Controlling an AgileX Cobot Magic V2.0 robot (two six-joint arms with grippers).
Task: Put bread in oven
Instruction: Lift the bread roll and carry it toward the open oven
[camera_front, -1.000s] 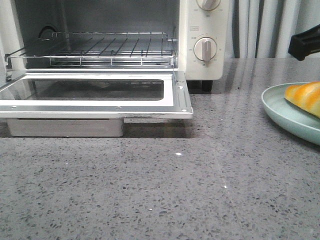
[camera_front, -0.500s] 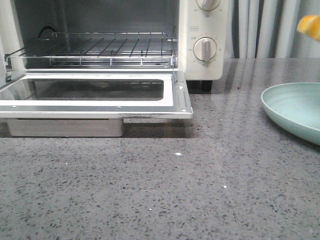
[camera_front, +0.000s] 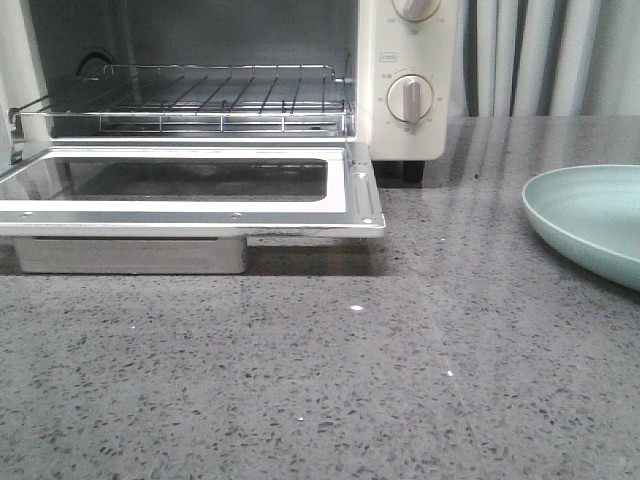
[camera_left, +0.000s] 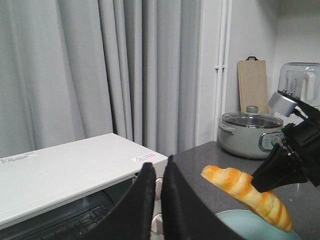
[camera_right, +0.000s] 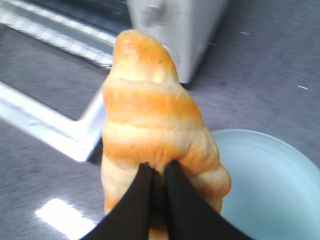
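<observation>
Home kitchen, by the look of it. Grey speckled stone counter fills the lower front view, with a cream toaster oven upper left and a pale green plate at right. Left wrist view: electric cooking pot, wooden cutting board, grey curtains.

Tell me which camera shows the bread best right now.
The left wrist view: it shows the bread almost whole, held in the air by the right gripper above the plate. The right wrist view shows it close but blurred, its lower part behind the fingers. The front view misses it entirely.
</observation>
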